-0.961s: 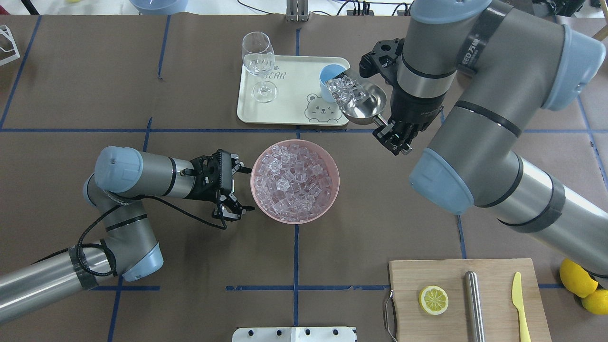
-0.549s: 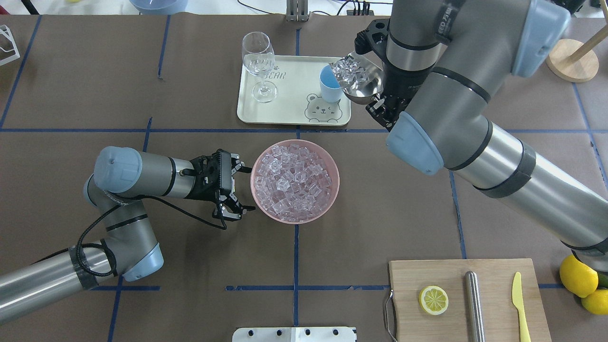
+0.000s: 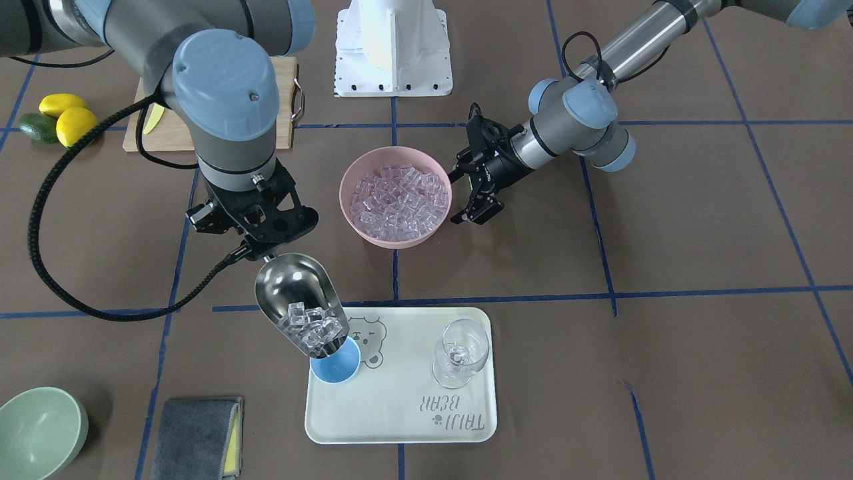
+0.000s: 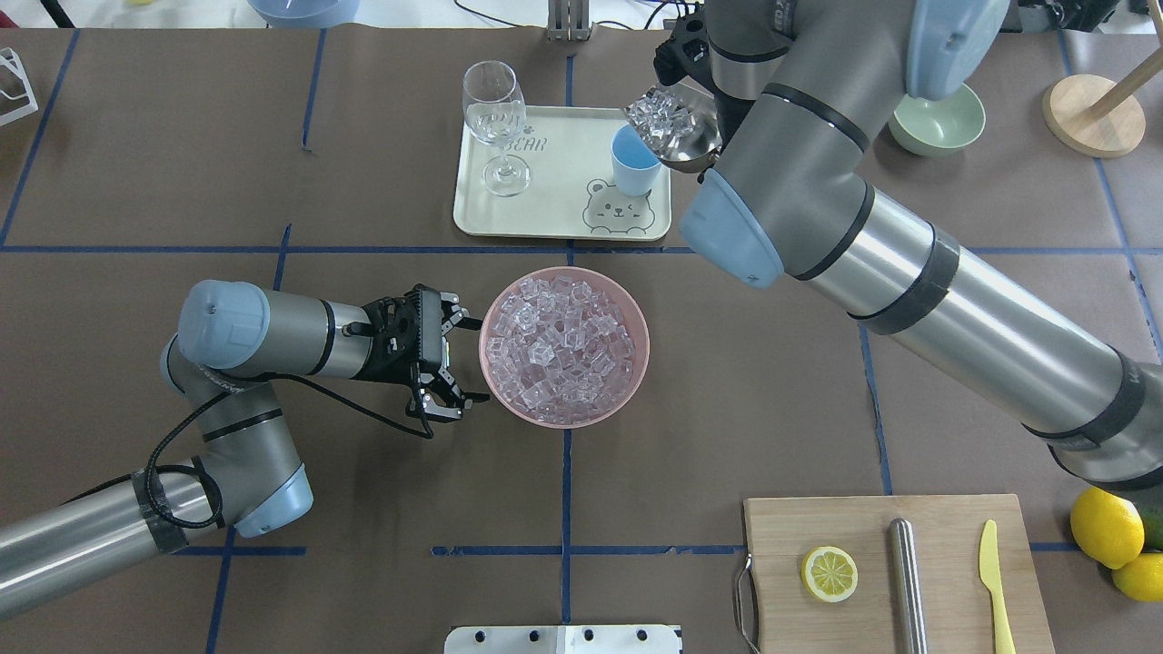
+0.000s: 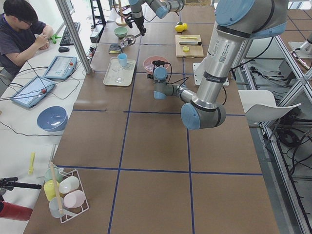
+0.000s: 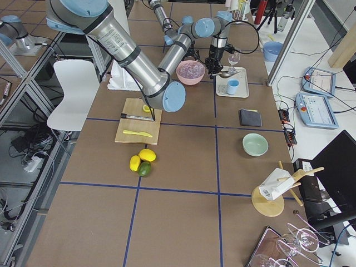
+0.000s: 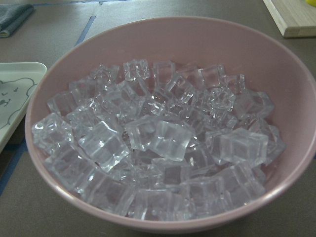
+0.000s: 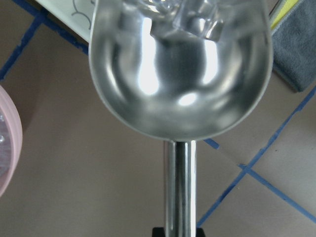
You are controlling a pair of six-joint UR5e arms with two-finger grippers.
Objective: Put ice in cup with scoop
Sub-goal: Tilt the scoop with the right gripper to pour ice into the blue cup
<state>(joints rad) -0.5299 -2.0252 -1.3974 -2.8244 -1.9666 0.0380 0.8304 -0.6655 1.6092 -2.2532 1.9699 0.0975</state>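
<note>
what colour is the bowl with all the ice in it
Pink, plain, no pattern. The bowl shows best in the left wrist-mounted view.

The scoop (image 8: 180,94) is filling the upper half of the right wrist view, its straight handle (image 8: 180,187) running down to the bottom centre. Ice (image 8: 197,22) cubes are sitting at the far end of its shiny trough, at the top edge. A pink bowl (image 8: 7,143) is showing at the left edge and a grey cloth (image 8: 296,54) at the upper right, with blue tape (image 8: 261,173) crossing the brown table (image 8: 74,187).
</note>
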